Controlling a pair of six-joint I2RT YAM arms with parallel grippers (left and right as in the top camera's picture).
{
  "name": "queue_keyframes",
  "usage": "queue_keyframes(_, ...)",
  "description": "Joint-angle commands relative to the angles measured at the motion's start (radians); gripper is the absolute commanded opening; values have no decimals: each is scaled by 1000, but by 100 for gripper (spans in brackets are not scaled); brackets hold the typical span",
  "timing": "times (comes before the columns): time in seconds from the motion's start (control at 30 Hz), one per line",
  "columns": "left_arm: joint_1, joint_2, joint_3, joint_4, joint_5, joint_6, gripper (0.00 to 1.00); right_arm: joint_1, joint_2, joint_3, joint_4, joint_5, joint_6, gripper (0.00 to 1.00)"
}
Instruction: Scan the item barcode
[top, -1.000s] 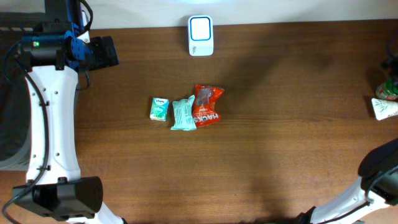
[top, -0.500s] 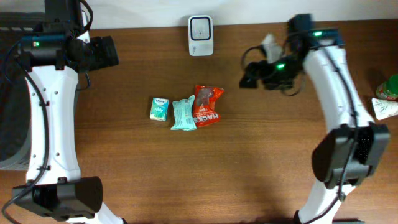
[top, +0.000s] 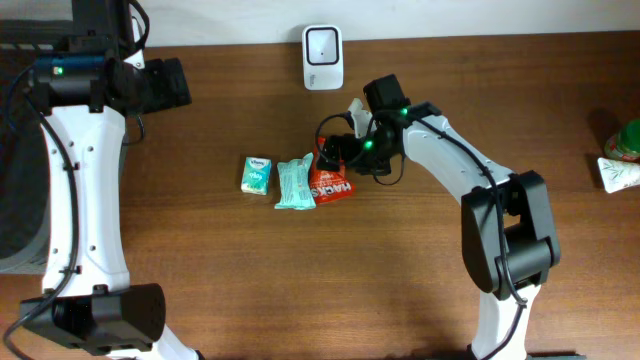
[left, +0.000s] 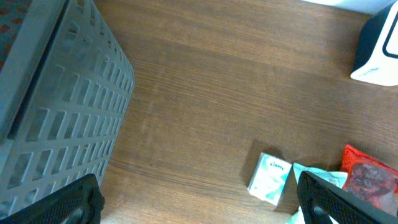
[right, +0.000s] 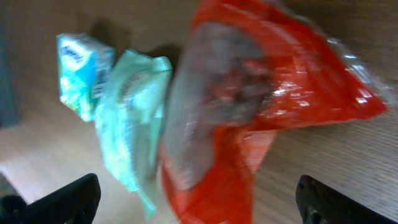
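The right jaws stand wide open and empty. Within the last second this arm has come in over the red bag (top: 336, 186), which lies on the counter (top: 400, 260). We judge grasping comes next, then the scanner (top: 322, 44). The left jaws are also wide open and empty.

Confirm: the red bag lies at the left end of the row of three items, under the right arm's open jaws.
Wrong. The red bag lies at the right end; the tissue pack holds the left, as the overhead view shows. The rest stands.
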Motion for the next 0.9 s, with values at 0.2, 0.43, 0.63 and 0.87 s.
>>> queue_keyframes(0.2,1,-2,14,-1,-7,-12,99,11,84,-71,124,0,166,99)
queue_keyframes(0.43,1,-2,14,-1,-7,-12,99,12,87,-61,145,-3,156,17)
queue_keyframes(0.63,1,-2,14,-1,-7,-12,99,-6,73,145,-71,133,48,4)
queue_keyframes(0.87,1,-2,14,-1,-7,-12,99,59,72,472,-536,991,69,4)
